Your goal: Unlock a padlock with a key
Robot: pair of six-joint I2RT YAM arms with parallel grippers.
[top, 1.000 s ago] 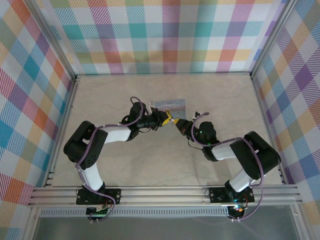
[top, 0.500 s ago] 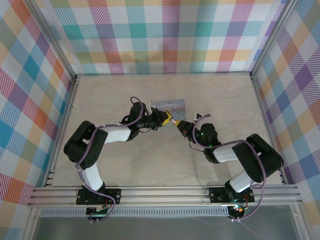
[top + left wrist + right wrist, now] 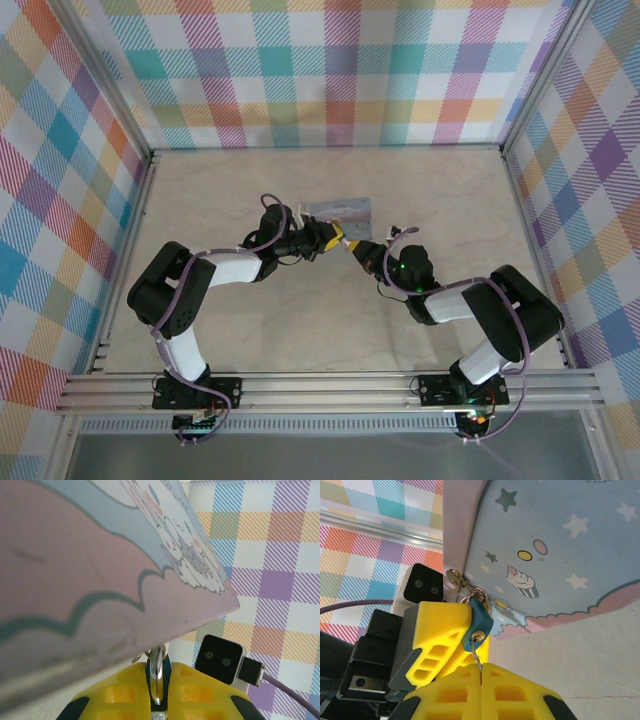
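Plainly, the right gripper (image 3: 481,669) has its yellow fingers pressed together on the key (image 3: 477,656); the thin blade rises from them, its long axis leaning left of the keyhole (image 3: 478,637) on the padlock's (image 3: 481,621) underside, tip at its left edge, not yet in it; so I judge the coming move is more travel to line the key up and push it in, not yet a twist; just beyond, the left gripper (image 3: 157,690) pinches the padlock, steadying it; its shackle passes through the hasp (image 3: 456,576) of the tin (image 3: 560,540) behind; what the tin holds is hidden.
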